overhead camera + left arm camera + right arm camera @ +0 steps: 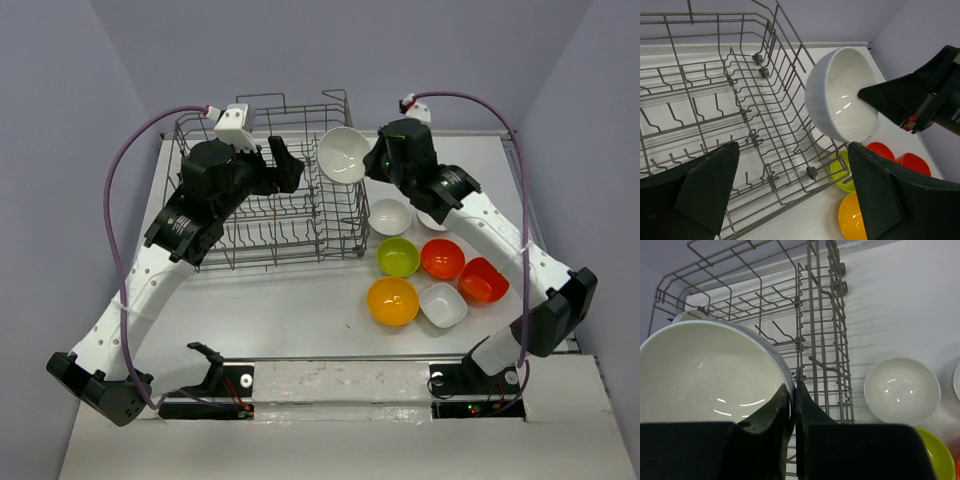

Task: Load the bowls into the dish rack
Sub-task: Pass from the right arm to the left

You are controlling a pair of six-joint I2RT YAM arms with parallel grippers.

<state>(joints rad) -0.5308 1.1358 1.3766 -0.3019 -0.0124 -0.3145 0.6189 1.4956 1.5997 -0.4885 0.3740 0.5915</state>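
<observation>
The white bowl (pixel 342 155) is pinched at its rim by the right gripper (pixel 792 390), jaws almost shut, and held tilted above the right wall of the rack (pixel 250 215). The left gripper (pixel 792 147) is spread wide, empty. Glossy, light plastic is judged slippery; the rim is best taken.

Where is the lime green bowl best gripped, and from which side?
By the rim, from above, straddling the wall. The lime green bowl sits upright, mouth up. A white bowl, a red-orange bowl and the orange-yellow bowl crowd it, so its left rim, toward the dish rack, looks freest.
</observation>
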